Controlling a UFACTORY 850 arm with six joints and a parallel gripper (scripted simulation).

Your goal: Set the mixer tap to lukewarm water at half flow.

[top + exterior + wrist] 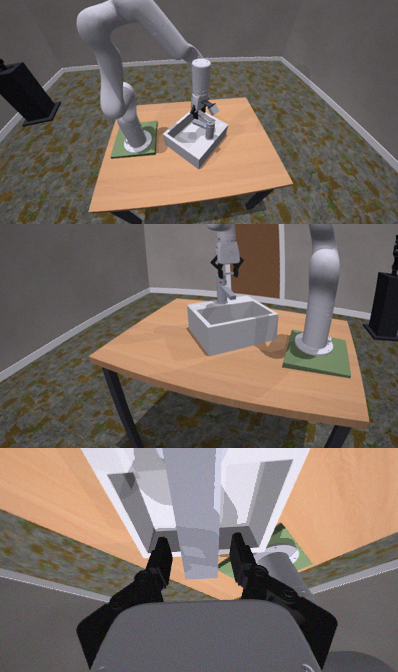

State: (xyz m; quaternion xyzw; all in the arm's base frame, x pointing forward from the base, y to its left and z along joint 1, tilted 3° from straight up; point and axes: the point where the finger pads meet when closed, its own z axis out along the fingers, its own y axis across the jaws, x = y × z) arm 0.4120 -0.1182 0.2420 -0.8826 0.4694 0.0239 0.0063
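A grey mixer tap stands at the back rim of a grey sink basin on the wooden table. In the exterior view the tap body shows a red dot, and its spout points over the basin. The lever is a flat grey bar, raised off the tap body and lying roughly along the spout. My gripper is open. Its two black fingers stand on either side of the lever's end with a gap on each side. It also shows in the top and exterior views, just above the tap.
The arm's base stands on a green plate to the left of the basin. A black stand is on the floor, far left. The table's edge lies well behind the tap.
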